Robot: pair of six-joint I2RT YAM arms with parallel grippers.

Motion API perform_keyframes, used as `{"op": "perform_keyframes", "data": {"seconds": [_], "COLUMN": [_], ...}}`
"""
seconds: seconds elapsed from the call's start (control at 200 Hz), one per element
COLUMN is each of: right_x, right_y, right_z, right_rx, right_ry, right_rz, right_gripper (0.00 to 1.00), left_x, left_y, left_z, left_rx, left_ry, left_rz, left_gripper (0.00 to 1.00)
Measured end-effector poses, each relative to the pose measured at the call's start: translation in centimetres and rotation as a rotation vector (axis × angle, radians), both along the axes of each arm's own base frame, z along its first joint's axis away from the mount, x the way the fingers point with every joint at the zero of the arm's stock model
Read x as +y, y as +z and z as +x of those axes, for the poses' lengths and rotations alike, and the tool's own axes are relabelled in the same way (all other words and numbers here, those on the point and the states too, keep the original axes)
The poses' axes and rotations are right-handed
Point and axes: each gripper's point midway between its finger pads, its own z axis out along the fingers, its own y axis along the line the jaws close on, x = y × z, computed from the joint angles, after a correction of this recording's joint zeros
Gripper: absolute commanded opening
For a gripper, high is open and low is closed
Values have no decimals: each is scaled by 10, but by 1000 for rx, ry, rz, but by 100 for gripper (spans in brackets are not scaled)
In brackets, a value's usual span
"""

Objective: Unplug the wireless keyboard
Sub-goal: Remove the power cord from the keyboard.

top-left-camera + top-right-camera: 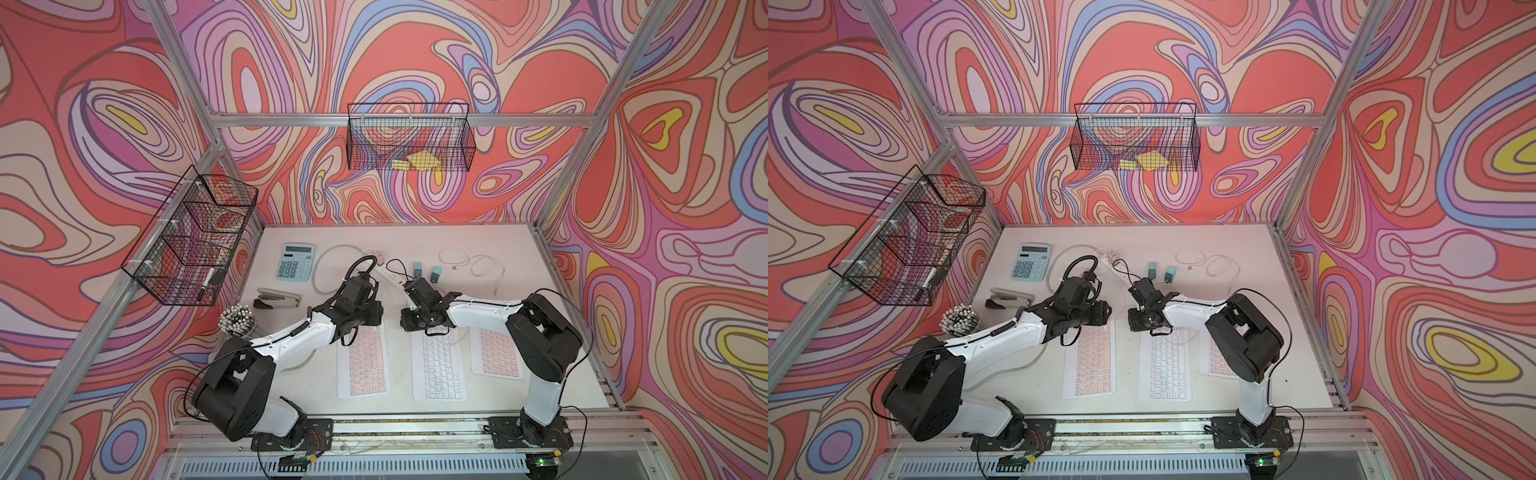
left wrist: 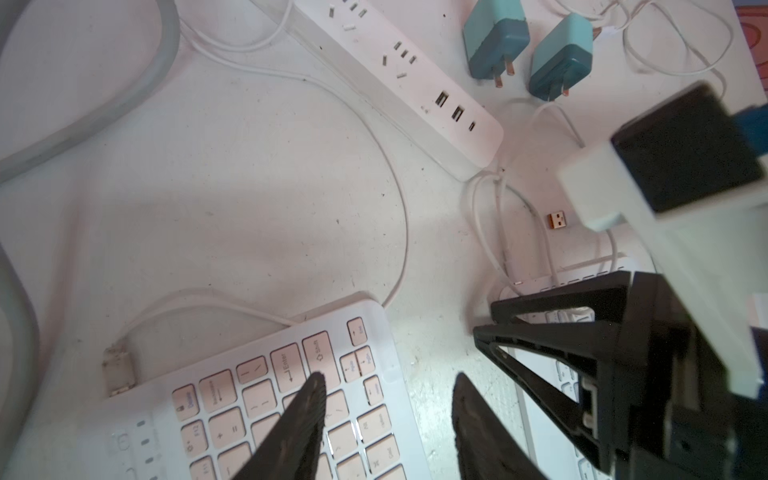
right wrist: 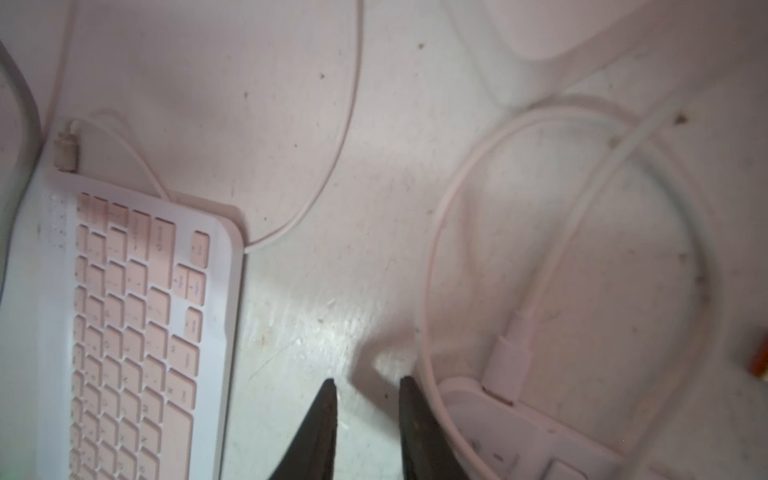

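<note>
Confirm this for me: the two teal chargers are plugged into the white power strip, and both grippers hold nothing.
Wrong on one count. The teal chargers are not plugged in: they lie on the table beside the white power strip, prongs bare, as the left wrist view shows. The rest stands: the left gripper and right gripper hold nothing.

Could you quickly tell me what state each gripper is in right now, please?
Left gripper: open, holding nothing, over the edge of the pink keyboard.
Right gripper: open a little, holding nothing.
</note>
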Motion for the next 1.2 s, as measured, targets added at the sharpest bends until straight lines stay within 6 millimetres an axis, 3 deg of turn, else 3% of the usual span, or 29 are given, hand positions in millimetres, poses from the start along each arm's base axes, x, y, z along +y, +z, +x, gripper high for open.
{"op": "perform_keyframes", "data": {"seconds": [0.235,0.556,0.786,0.961,1.202], "right_x": [-10,-26,-33,-38,-35], "right_y": [4,5,7,-5,-4], "right_z": [13,27,30,26,30], "right_rx": [-44,-33,-23,19,52], "right_ry": [-44,-94,-111,-127,-155], "right_rz": [-52,-100,-148,-190,-204], "right_gripper": [29,30,30,30,24], "left_x": [-3,-4,-2,-1,-3], "left_y": [7,0,-7,-12,-10], "left_z": [-2,-7,-10,-13,-15], "left_rx": [-10,5,13,17,3], "left_ry": [1,0,4,2,-7], "left_rz": [-43,-57,-60,-58,-68], "left_gripper": [50,50,50,50,50]}}
